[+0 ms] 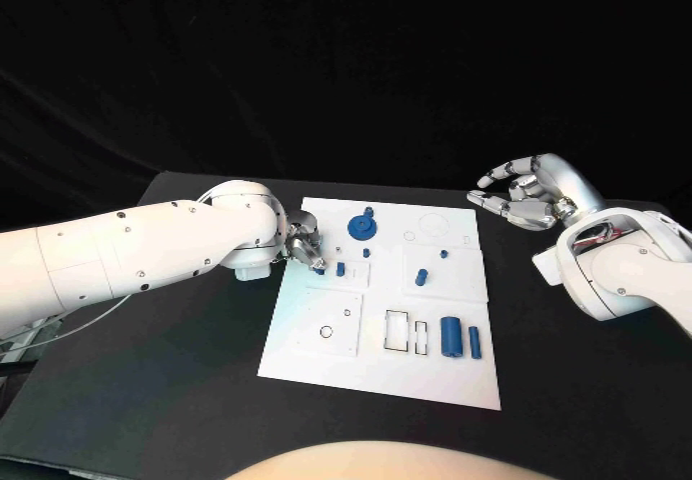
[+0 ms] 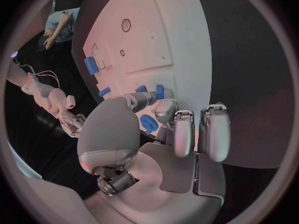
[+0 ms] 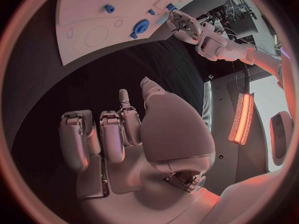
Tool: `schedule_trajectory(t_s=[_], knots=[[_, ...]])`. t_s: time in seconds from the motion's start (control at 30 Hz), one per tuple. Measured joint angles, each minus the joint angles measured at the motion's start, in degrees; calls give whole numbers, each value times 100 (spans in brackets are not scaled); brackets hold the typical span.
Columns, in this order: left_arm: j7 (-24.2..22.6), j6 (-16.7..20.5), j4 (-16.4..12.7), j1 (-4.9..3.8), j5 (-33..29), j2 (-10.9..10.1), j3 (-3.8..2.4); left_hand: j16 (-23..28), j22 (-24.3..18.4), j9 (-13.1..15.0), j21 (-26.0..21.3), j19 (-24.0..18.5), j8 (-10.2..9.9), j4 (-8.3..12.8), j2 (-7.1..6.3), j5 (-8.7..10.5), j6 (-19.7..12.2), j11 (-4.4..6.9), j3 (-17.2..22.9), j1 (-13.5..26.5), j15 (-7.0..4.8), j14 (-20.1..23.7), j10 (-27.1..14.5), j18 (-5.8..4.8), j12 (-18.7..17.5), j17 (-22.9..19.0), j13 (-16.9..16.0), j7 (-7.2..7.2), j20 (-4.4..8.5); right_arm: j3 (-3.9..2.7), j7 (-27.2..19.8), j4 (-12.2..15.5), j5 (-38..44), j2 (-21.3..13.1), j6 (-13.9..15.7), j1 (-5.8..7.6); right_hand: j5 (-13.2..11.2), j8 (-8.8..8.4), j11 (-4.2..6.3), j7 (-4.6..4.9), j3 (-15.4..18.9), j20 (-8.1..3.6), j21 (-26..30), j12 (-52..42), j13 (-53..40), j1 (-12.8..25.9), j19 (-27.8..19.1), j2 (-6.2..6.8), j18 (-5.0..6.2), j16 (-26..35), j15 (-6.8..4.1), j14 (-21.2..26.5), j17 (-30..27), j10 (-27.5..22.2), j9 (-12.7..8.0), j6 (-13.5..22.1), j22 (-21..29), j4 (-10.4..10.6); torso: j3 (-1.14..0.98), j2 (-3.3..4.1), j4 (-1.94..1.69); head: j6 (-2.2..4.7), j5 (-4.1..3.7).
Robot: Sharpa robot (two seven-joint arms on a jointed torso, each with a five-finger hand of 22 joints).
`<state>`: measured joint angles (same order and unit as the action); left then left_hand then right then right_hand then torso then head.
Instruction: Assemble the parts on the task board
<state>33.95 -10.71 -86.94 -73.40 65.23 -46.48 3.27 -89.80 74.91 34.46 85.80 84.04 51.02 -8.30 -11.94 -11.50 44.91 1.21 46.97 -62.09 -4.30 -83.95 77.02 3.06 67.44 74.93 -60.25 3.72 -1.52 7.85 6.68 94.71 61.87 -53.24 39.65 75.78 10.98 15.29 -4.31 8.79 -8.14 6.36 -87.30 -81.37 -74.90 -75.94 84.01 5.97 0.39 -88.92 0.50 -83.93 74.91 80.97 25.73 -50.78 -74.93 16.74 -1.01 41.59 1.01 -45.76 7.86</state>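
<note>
The white task board (image 1: 332, 345) lies in the middle of the table. On it are a blue gear (image 1: 364, 228), a small blue peg (image 1: 340, 268), another peg (image 1: 423, 275), and a blue cylinder (image 1: 451, 336) beside a thin blue bar (image 1: 475, 342). My left hand (image 1: 306, 245) is at the board's left edge, fingertips down beside the small peg. In the left wrist view two small blue pieces (image 2: 159, 91) sit at the fingertips (image 2: 165, 107), and I cannot tell if one is pinched. My right hand (image 1: 531, 195) hovers off the board's far right corner, its loosely bent fingers apart and holding nothing.
Empty outlined slots (image 1: 404, 332) and a round hole (image 1: 327, 331) mark the board's near half. Black table (image 1: 173, 380) surrounds the board. My left forearm (image 1: 144, 245) stretches over the table's left side.
</note>
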Motion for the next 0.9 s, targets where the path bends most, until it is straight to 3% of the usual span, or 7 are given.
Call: schedule_trajectory(t_s=[0.2, 0.53, 0.57, 0.9], knots=[[22, -18, 37, -1, -1, 27, 3, 0, 0, -38, 0, -22, -1, -120, -51, 0, 198, 0, -121, 171, 0, 0, 0, 0, 3, 0, -8, -134, 22, -2, 0, -4, 1, 4, 0, -1, 0, 0, 0, 0, 0, 0, 0, 0, 0, 18, 0, -17, 0, 0, 0, 0, 0, 0, 0, 0, 1, 0, 1, -2, 0, -7, -4], [32, -60, 73, 1, -10, 49, 9, 0, 0, -71, 0, 0, 2, -293, -52, -2, 262, 21, -262, 385, 0, 0, 21, -7, 2, -1, -7, -158, 41, 1, 0, -7, -2, 7, 0, -3, 0, 0, 0, 0, 0, 0, 22, 0, 0, 24, 0, -24, 0, 0, 0, 0, -1, 0, -1, 0, 1, 0, 3, 0, 1, 2, -4], [32, -67, 74, 3, -11, 50, 9, 0, 0, -80, 0, 0, 4, -364, -69, 8, 273, 21, -333, 461, 0, 0, 21, -94, 2, -1, -7, -169, 41, 1, 0, -8, -2, 8, 0, -3, 0, 0, 0, 0, 0, 0, 22, 0, 0, 24, 0, -24, 0, 0, 0, 0, -1, 0, -1, 0, 1, 0, 3, 2, 1, 2, -5], [33, -125, 99, 9, -26, 51, 11, 0, 0, -135, 0, 0, -2, -671, -58, 33, 293, 21, -930, 646, 0, 0, 21, -93, 2, -1, -7, -147, 40, 0, -1, -11, -3, 10, -1, -8, 0, 0, 0, 0, 0, 0, 22, 0, -5, 24, 0, -24, 0, 0, 0, 0, -1, 0, -1, 0, 2, 0, 5, 3, 0, 0, -10]])
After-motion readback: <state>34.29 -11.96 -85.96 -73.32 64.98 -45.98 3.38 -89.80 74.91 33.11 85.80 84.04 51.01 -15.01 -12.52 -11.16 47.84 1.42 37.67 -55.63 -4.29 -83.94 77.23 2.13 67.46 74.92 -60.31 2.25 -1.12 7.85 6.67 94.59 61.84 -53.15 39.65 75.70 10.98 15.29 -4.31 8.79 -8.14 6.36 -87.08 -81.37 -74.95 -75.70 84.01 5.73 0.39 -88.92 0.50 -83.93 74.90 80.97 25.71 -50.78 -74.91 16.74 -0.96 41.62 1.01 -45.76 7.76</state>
